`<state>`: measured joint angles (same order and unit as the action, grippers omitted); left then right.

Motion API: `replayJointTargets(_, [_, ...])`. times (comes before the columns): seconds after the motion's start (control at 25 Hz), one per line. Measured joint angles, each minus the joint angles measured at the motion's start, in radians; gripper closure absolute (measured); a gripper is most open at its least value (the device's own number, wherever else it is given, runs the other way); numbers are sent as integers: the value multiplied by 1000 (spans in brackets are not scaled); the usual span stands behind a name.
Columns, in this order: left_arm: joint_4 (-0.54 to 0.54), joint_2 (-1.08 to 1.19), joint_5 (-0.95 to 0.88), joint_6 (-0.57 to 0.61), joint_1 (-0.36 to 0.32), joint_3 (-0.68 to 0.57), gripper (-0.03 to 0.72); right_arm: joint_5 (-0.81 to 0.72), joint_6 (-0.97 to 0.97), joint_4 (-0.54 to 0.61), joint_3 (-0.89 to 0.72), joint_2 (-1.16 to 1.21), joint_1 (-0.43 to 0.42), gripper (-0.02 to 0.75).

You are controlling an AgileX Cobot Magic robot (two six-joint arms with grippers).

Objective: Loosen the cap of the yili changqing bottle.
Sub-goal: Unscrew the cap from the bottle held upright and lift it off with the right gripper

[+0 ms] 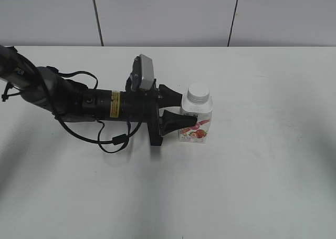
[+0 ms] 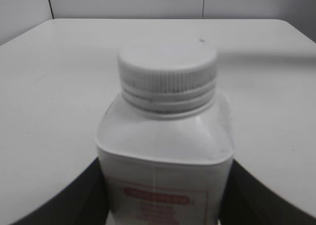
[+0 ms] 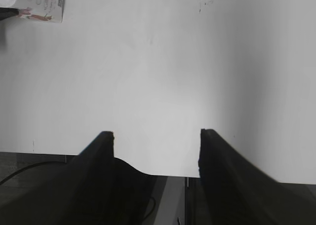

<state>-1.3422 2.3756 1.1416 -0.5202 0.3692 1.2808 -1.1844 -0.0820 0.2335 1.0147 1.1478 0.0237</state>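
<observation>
Left gripper (image 1: pixel 181 108): black, two-fingered, on the arm reaching in from 9 o'clock in the exterior view. Fingers stand on either side of the body of the yili changqing bottle (image 1: pixel 196 116), a small white squarish carton-like bottle with sloped shoulders and a red-pink strawberry label. In the left wrist view the dark fingers (image 2: pixel 64 200) flank the bottle (image 2: pixel 165 156) low on its walls and appear to press it; actual contact is hard to confirm, as the view is soft and cropped there. Judged: closed on the bottle body, holding it steady.

Cap (image 1: pixel 199 93): small round white plastic screw cap, flat top, ribbed edge, seated on the neck. In the left wrist view the cap (image 2: pixel 168 71) sits square above its ring, with no gap visible. Judged: not yet loosened.

Bottle position: upright on the plain white table (image 1: pixel 262 170), just right of centre in the exterior view.

Right gripper (image 3: pixel 155 151): black, two-fingered; not visible in the exterior view. Its own camera shows the fingers spread apart with nothing but bare table between them. The bottle (image 3: pixel 42 5) lies at 10 o'clock in that view, well apart.

Step in hand: bracing the bottle; the twisting step has not begun.

Next move calls for: the right gripper to travel toward the bottle, come over the cap, close on the ribbed edge and turn it, while the left hold resists the twist. Risk, judged: the light bottle may turn or tip if that hold is loose.
</observation>
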Motion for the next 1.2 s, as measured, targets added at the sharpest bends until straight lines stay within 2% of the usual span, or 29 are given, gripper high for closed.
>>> replayJointTargets(0.6, [0,0,1,0,0,0,303,-27,-4,-14,299,487,0,325])
replayJointTargets(1.0, [0,0,2,0,0,0,303,-27,-5,-27,522,698,0,328])
replayJointTargets(1.2, [0,0,2,0,0,0,305,-28,-5,-31,581,750,50,329])
